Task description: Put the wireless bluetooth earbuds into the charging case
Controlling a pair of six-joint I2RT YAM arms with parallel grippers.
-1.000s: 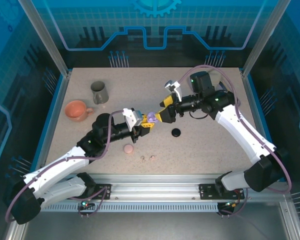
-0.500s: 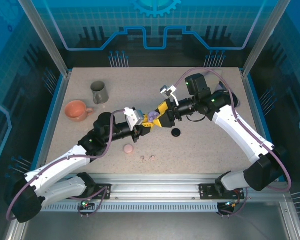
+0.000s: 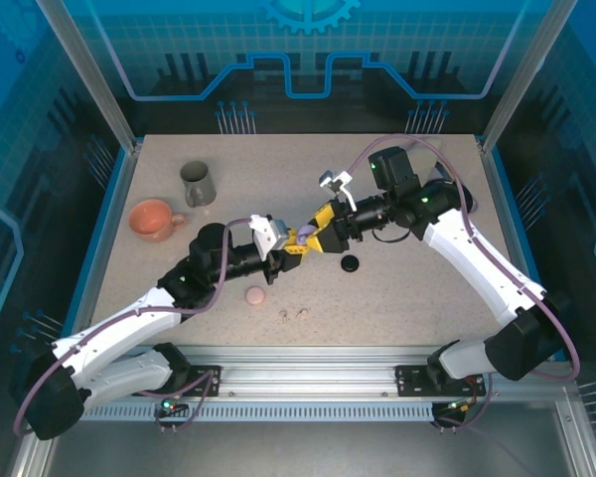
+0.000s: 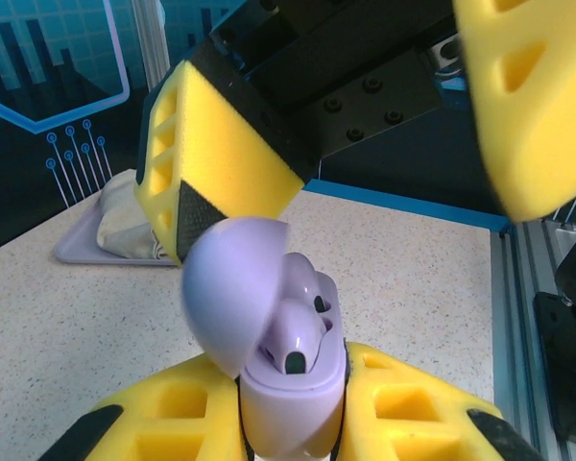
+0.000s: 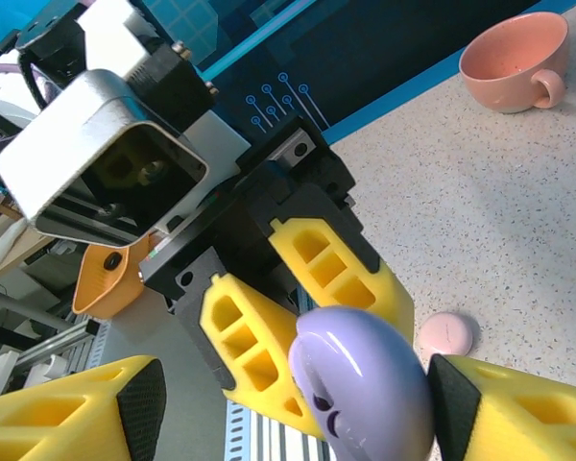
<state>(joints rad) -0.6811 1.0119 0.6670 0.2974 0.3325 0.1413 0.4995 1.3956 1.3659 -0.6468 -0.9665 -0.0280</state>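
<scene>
My left gripper [image 3: 296, 245] is shut on the base of a lavender charging case [image 4: 290, 389], held up off the table. The case's lid [image 4: 232, 288] stands open, and two lavender earbuds [image 4: 298, 331] sit in the wells. My right gripper [image 3: 315, 237] is open and straddles the lid [image 5: 365, 384]. One of its yellow fingers [image 4: 211, 158] touches the top of the lid, the other [image 4: 528, 106] stands well clear. Two tiny pinkish-beige earbuds [image 3: 293, 314] lie loose on the table near the front edge.
A round pink case [image 3: 255, 295] lies below the left gripper and a black case [image 3: 351, 263] below the right one. A grey mug [image 3: 197, 183] and a pink cup [image 3: 151, 219] stand at the back left. A pale tray with white cloth [image 4: 115, 230] lies further off.
The right gripper has shifted slightly toward the front at the lavender case and its jaws have narrowed around the lid. The left gripper has kept hold of the case, nearly still.
</scene>
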